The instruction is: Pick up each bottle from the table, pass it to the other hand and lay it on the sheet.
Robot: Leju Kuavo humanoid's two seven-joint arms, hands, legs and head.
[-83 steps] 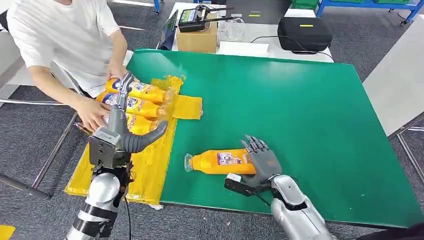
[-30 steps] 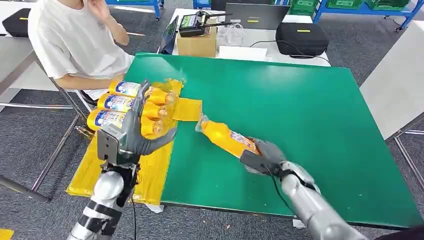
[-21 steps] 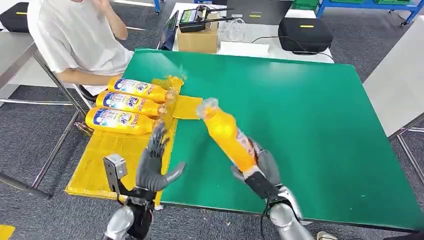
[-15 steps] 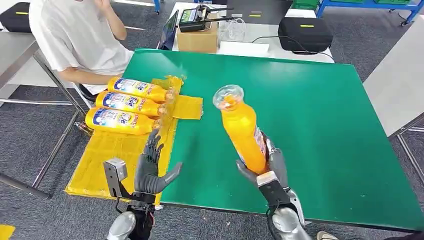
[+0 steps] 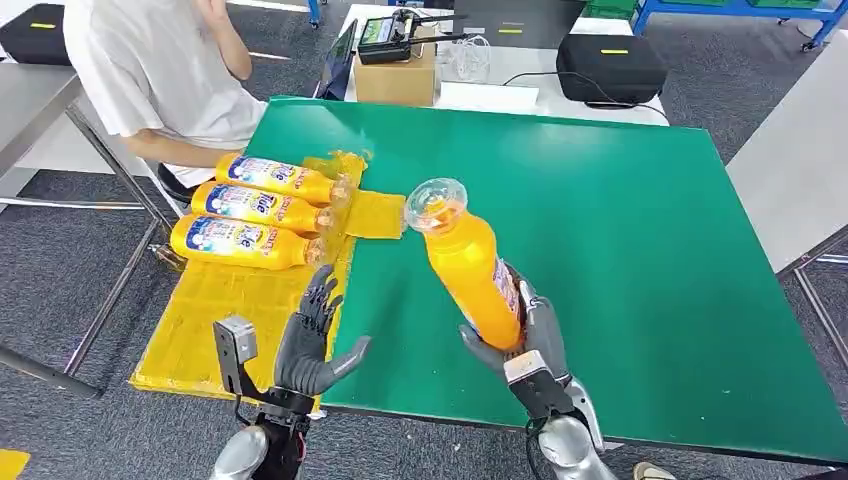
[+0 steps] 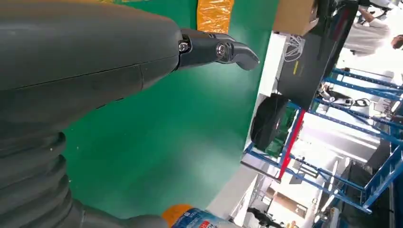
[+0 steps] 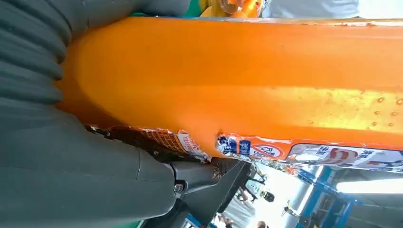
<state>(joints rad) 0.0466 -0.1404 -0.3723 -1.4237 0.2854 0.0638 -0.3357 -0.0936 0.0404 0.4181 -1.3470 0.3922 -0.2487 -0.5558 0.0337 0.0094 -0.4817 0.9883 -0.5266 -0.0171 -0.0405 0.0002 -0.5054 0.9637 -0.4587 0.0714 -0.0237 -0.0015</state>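
My right hand [image 5: 528, 335] grips an orange bottle [image 5: 468, 266] by its lower end and holds it raised above the green table [image 5: 620, 230], cap end tilted up and toward the left. Up close, the right wrist view has the orange bottle [image 7: 247, 90] lying across my palm, its torn label showing. To the left, my left hand [image 5: 310, 340] is raised and open at the table's near edge, palm turned toward the bottle, a gap between them. Its thumb [image 6: 216, 47] stretches out over the green top. Three orange bottles [image 5: 255, 210] lie side by side on the yellow sheet [image 5: 230, 310].
A person in a white shirt [image 5: 160, 70] sits at the far left beside the sheet. Behind the table stand a cardboard box [image 5: 397, 72], a laptop and a black case [image 5: 610, 65]. A grey table edge [image 5: 790, 160] lies to the right.
My right hand took the bottle off the table and swung it upright, then tipped it left. The left hand left the sheet and dropped to the near edge, open. The person drew back.
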